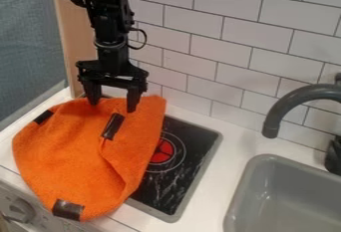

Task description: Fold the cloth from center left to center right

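My gripper (113, 104) hangs over the back edge of the orange cloth, its two fingers spread apart and pointing down, nothing between them. The orange cloth (73, 156) lies crumpled over the left part of the black stove top and the white counter, with one edge folded over along its right side. Dark patches mark it at the left, near the middle and at the front corner. Whether the fingertips touch the cloth I cannot tell.
The black stove top (183, 176) with a red burner mark shows right of the cloth. Further right are a grey sink (289, 191) and a dark faucet (283, 109). A white tiled wall (226, 42) stands behind, and a stove knob (21, 210) is at the front left.
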`<state>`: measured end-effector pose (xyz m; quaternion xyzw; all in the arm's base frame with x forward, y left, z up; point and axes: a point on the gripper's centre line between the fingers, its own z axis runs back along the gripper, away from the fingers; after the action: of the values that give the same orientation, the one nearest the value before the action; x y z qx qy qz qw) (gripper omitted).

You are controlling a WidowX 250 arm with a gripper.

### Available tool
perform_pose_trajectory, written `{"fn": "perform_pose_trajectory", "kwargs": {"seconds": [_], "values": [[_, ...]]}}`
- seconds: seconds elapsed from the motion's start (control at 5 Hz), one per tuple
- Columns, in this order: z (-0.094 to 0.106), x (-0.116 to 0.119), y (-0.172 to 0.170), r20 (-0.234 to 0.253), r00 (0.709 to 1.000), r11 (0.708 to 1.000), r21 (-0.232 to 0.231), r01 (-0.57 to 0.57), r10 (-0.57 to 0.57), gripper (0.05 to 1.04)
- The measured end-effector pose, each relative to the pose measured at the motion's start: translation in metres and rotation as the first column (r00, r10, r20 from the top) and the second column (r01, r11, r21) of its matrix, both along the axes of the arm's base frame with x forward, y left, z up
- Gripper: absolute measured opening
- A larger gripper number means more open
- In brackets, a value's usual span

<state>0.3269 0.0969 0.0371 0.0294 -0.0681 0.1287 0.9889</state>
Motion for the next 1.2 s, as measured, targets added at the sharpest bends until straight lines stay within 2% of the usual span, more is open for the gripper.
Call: {"fn": "perform_pose_trajectory", "kwargs": {"seconds": [0.2, 0.4, 0.6, 0.8, 1.0, 1.2], "values": [[-0.01, -0.004, -0.001, -0.03, 1.0, 1.0, -0.006, -0.001, 0.001, 1.0], [-0.017, -0.016, 0.037, -0.04, 0.996, 0.996, 0.04, -0.083, 0.084, 1.0], [-0.018, -0.038, 0.085, -0.036, 0.976, 0.975, 0.065, -0.21, 0.213, 1.0], [-0.018, -0.04, 0.095, -0.025, 0.98, 0.977, 0.081, -0.195, 0.198, 1.0], [-0.037, -0.056, 0.112, -0.072, 0.965, 0.965, 0.087, -0.247, 0.254, 1.0], [-0.047, -0.054, 0.124, -0.096, 0.953, 0.956, 0.087, -0.279, 0.287, 1.0]]}}
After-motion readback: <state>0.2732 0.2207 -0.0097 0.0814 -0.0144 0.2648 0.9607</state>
